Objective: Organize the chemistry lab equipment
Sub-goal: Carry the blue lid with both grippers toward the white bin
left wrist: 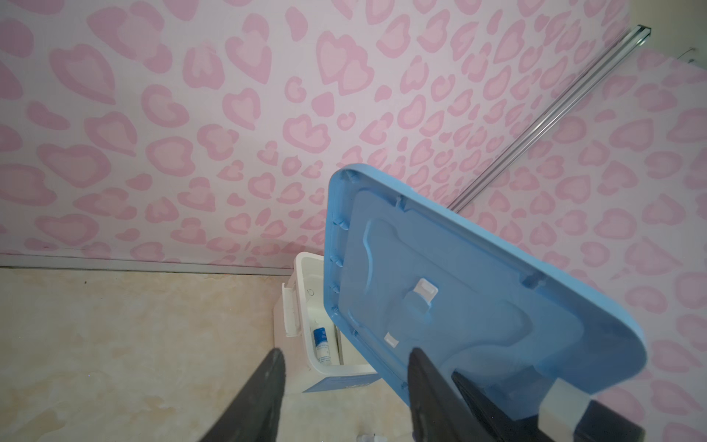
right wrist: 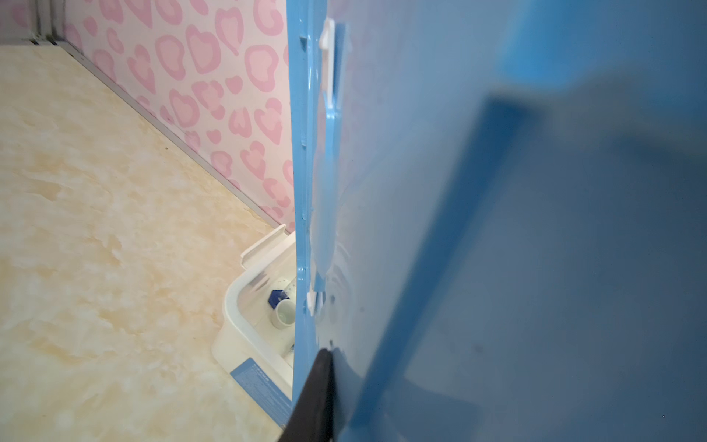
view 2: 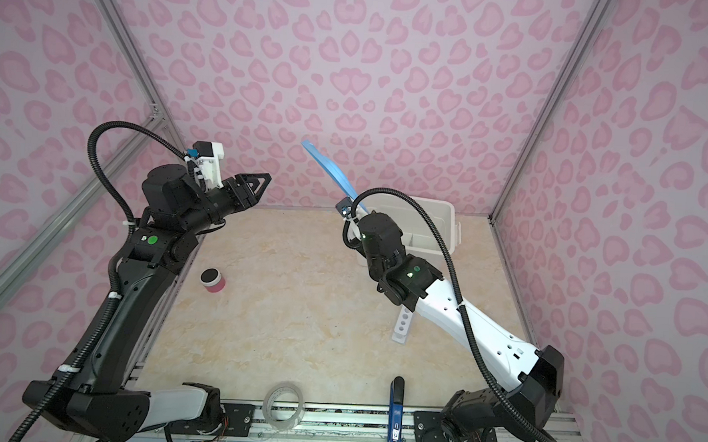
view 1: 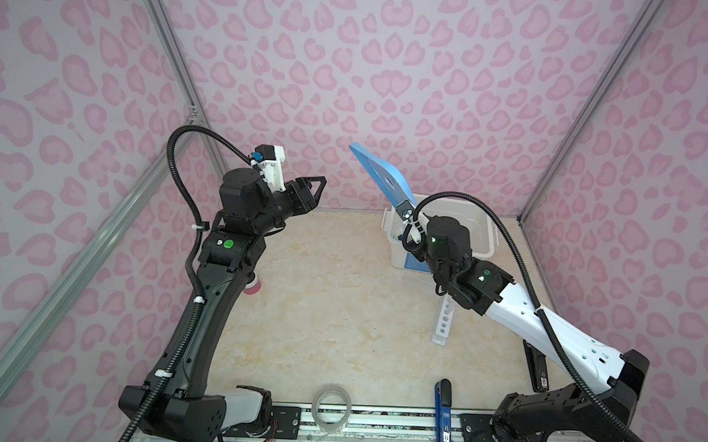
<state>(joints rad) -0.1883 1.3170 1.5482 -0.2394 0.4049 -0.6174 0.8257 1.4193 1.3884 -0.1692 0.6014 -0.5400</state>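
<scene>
Pink heart-patterned walls around a marble counter (view 1: 340, 296); blue lid (view 1: 381, 175) held up over the white bin (view 1: 394, 249).
The right hand (view 1: 406, 208) is clamped on the lid's edge, holding it tilted above the bin at the back; the left hand (view 1: 320, 183) hangs in the air, fingers apart, empty. Inside the bin lie the small blue-labelled bottle (left wrist: 320, 342), blue-based cylinder (right wrist: 276, 297) and small white dish (right wrist: 284, 313). The white five-hole rack (view 1: 443, 318) lies on the counter under the right arm.
</scene>
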